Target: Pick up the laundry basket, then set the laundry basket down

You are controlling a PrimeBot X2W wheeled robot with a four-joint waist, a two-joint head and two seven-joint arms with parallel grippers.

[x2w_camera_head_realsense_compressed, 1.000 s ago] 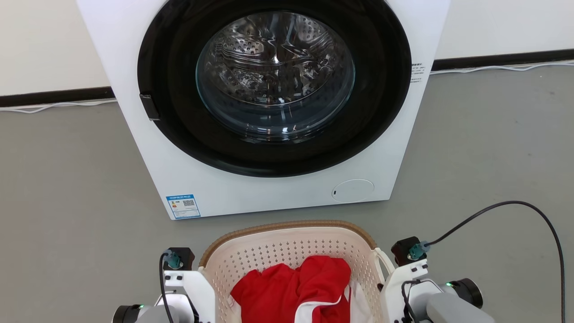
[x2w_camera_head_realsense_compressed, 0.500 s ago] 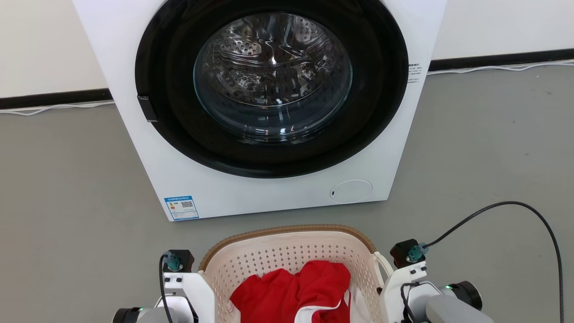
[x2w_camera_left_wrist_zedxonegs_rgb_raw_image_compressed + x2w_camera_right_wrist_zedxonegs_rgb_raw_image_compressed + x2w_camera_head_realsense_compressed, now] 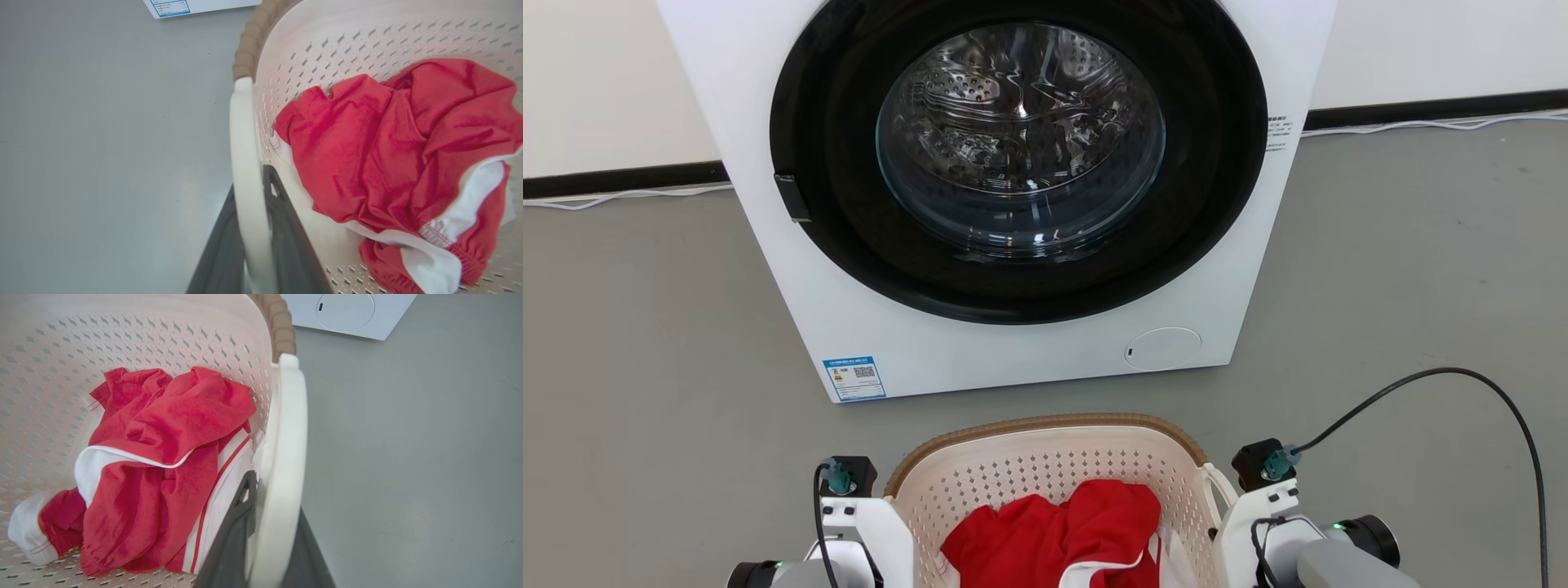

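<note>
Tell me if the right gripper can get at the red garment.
Probably not: the right gripper is shut on the handle of the laundry basket, though the red garment lies uncovered beside it.

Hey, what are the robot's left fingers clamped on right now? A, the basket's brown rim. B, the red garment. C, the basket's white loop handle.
C: the left wrist view shows the left fingers on either side of the white loop handle of the laundry basket, short of the brown rim.
</note>
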